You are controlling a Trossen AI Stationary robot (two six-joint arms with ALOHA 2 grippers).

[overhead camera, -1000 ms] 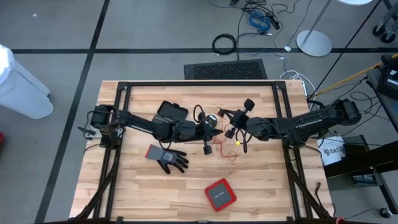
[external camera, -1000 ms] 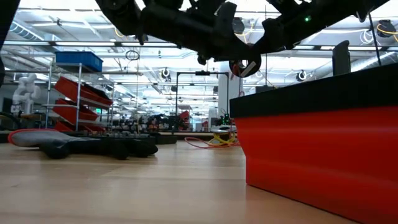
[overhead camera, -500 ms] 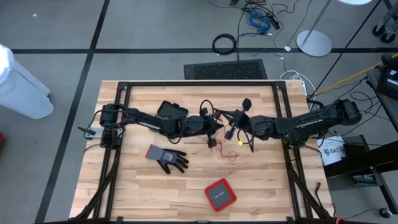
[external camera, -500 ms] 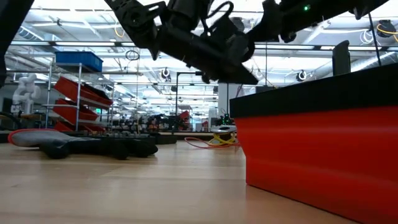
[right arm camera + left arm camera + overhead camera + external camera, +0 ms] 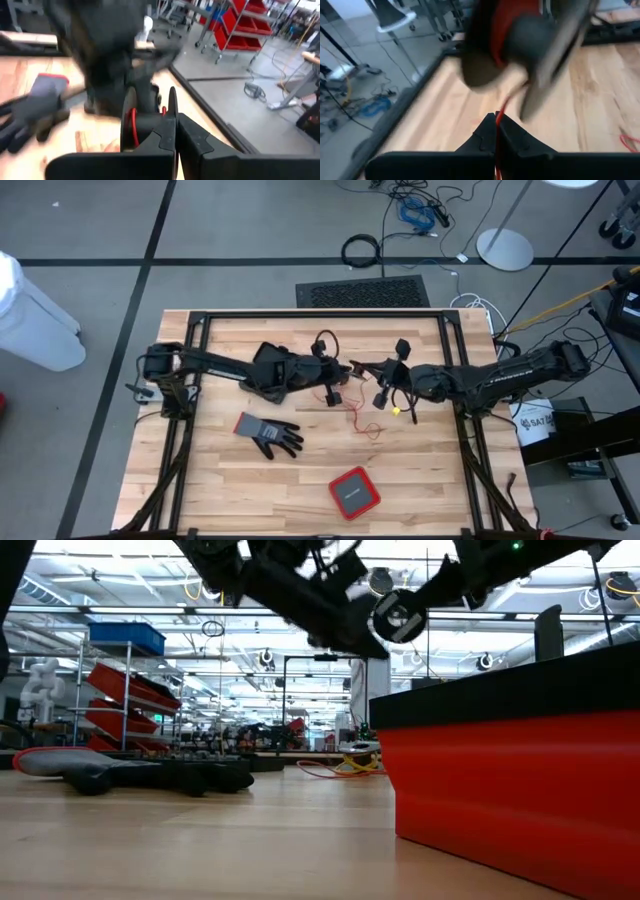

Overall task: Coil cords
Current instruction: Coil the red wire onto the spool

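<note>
Now both grippers meet above the table's (image 5: 420,470) far middle: left gripper (image 5: 335,385) fingers pressed together on the red cord (image 5: 498,122), right gripper (image 5: 382,385) fingers pinching the rim of its black spool, yellow tag on the right arm's cable close by.

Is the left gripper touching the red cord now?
Touching. In the left wrist view, the red cord runs straight between the shut fingers of the left gripper.

in the left wrist view motion blur is smearing the right gripper (image 5: 530,45) into a dark shape, and the red cord (image 5: 496,130) is disappearing between the closed fingers. in the right wrist view the left gripper (image 5: 107,55) is blurring too, partly hiding the grey glove (image 5: 35,107). the yellow tag (image 5: 398,409) is showing very small.
</note>
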